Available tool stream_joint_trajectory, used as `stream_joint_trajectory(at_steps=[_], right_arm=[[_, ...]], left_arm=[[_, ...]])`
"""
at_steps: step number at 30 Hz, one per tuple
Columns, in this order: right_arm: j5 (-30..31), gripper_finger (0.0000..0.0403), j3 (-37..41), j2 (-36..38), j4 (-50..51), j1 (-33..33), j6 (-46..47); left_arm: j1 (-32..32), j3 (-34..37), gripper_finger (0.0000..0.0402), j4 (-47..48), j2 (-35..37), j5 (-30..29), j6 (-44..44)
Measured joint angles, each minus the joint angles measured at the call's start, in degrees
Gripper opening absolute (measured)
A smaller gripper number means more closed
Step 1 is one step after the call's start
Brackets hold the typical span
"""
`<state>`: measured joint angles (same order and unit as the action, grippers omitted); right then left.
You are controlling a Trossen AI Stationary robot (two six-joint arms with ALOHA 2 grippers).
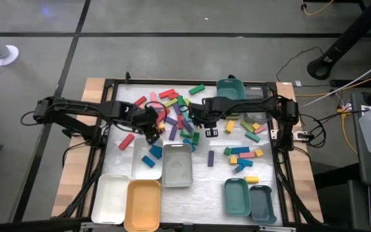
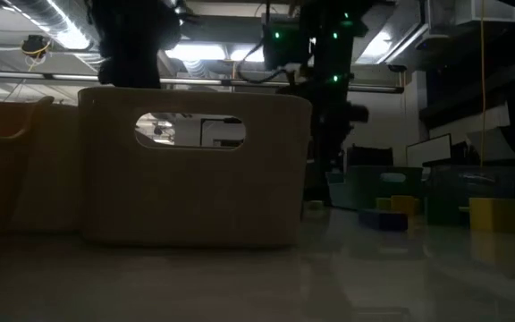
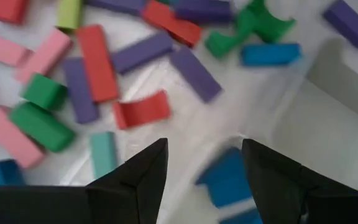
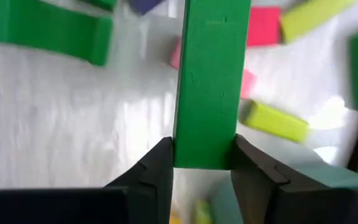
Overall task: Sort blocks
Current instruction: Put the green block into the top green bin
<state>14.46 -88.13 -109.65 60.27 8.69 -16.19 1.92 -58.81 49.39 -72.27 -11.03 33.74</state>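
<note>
Green block (image 4: 207, 81) clamped in right gripper (image 4: 202, 163) | left gripper (image 3: 204, 163) spread, empty

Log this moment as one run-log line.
task: sort blocks | right gripper: shut on green block, above pile | left gripper: open, over blue block | white tray: holds blue blocks

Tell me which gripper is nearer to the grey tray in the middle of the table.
Left. The left gripper hovers open just beyond the grey tray's far left corner. The right gripper, shut on a green block, is farther back, over the block pile.
</note>
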Motion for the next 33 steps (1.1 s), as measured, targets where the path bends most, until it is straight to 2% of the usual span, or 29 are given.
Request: stream_joint_trajectory(at_steps=[9, 16, 20, 26, 33], right_arm=[[5.74, 0.0130, -6.46, 0.09, 11.05, 1.85, -0.59], [6.04, 0.0131, -5.80, 0.15, 15.26, 8.99, 0.84], [4.68, 0.0132, -5.74, 0.15, 16.69, 15.46, 2.76], [-1.46, 0.0132, -5.74, 0.15, 18.56, 24.41, 4.17], [-2.06, 0.0135, -5.74, 0.15, 17.83, 30.83, 4.14]], left_arm=[[14.03, 0.00, 0.0194, -0.06, 0.00, -0.27, -11.60], [23.03, 0.00, 0.0194, -1.45, 0.00, -0.22, -17.25], [27.14, 0.00, 0.0194, -2.64, 0.00, -0.15, -20.65], [31.72, 0.00, 0.0194, -2.58, 0.00, -0.13, -22.62], [34.83, 0.00, 0.0194, -2.57, 0.00, -0.13, -24.98]])
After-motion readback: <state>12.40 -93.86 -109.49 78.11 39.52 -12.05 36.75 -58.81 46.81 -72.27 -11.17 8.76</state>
